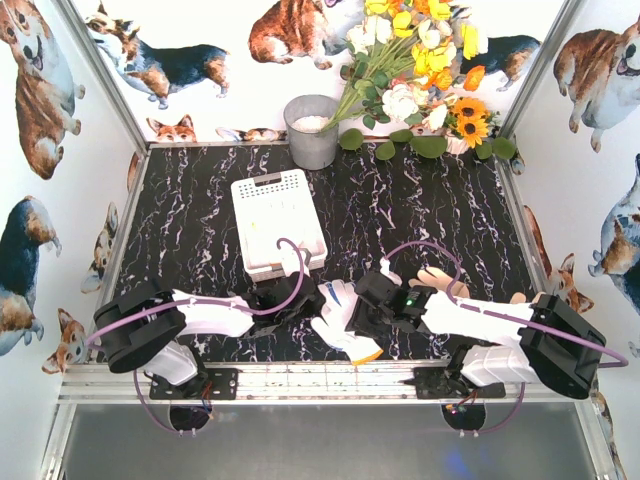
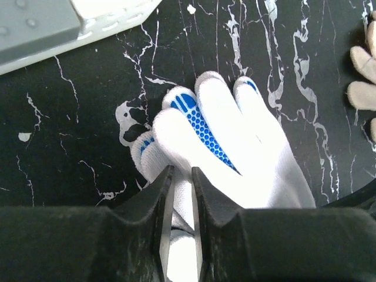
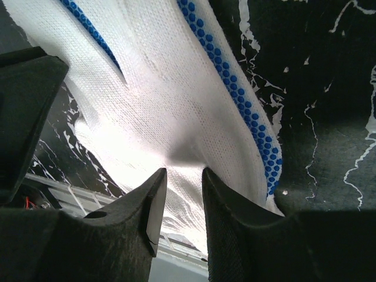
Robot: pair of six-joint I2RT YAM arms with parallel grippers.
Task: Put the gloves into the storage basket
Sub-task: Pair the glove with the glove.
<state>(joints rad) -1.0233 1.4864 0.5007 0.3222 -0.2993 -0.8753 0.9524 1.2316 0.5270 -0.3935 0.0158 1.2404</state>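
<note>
A white knit glove with blue dots (image 1: 338, 318) and an orange cuff lies near the table's front edge, between my two grippers. My left gripper (image 1: 300, 298) is just opening over the glove (image 2: 229, 147) near its fingers; in the left wrist view the left gripper (image 2: 182, 171) has white fabric beneath nearly closed jaws. My right gripper (image 1: 366, 300) reaches over the same glove (image 3: 176, 88) from the other side, and in its own view the right gripper (image 3: 183, 171) has puckered fabric between the tips. The white perforated basket (image 1: 252, 200) stands behind the left gripper. Beige gloves (image 1: 436, 280) lie to the right.
A grey metal bucket (image 1: 312, 132) stands at the back centre, with a bunch of flowers (image 1: 420, 70) to its right. The basket's corner (image 2: 88, 20) and a beige glove (image 2: 364, 76) show in the left wrist view. Patterned walls enclose the black marble table.
</note>
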